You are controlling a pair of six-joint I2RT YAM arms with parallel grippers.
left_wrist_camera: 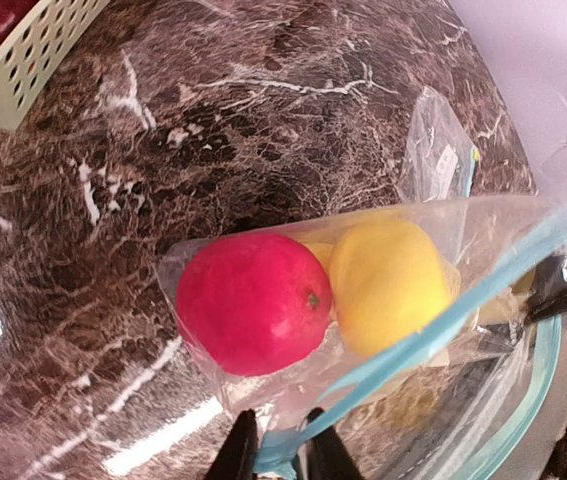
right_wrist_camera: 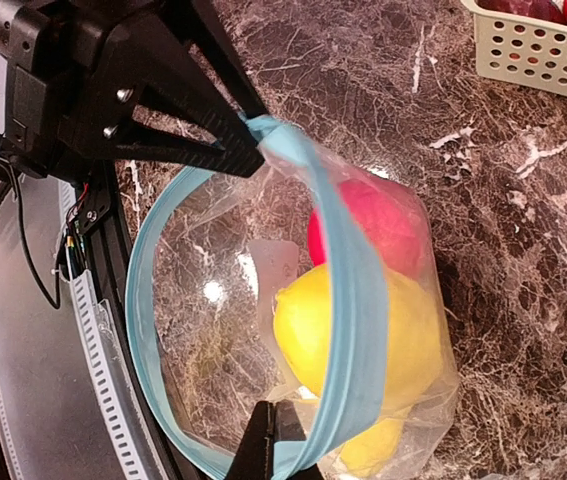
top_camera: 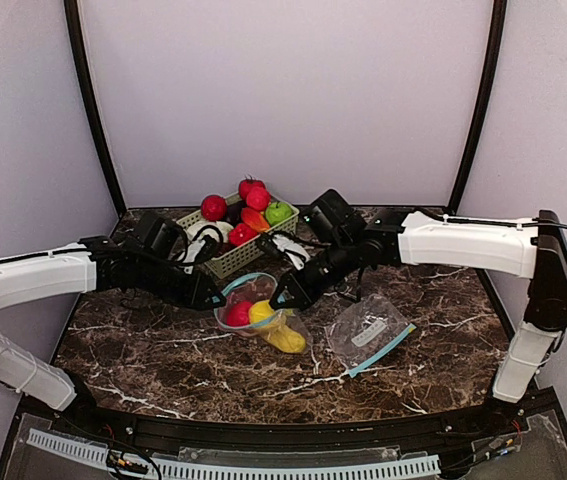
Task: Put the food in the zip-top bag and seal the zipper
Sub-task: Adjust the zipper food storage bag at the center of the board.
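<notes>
The zip-top bag (top_camera: 250, 283) hangs open between both grippers above the marble table (top_camera: 143, 350). Inside it lie a red fruit (left_wrist_camera: 253, 300), a yellow fruit (left_wrist_camera: 388, 285) and a second yellow piece (right_wrist_camera: 383, 445) beneath. My left gripper (left_wrist_camera: 278, 455) is closing on one end of the blue zipper band (left_wrist_camera: 443, 320); its black fingers (right_wrist_camera: 213, 150) are still a little apart around the band in the right wrist view. My right gripper (right_wrist_camera: 281, 445) is shut on the opposite end of the rim. The mouth gapes wide, unsealed. More food, red (top_camera: 213, 207), green (top_camera: 278, 212) and orange (top_camera: 255, 218), sits in the basket.
The pale slatted basket (top_camera: 231, 258) stands just behind the bag, near both wrists. A second, empty clear bag (top_camera: 368, 328) lies flat on the table right of centre. The table's front edge rail (top_camera: 263, 468) runs below.
</notes>
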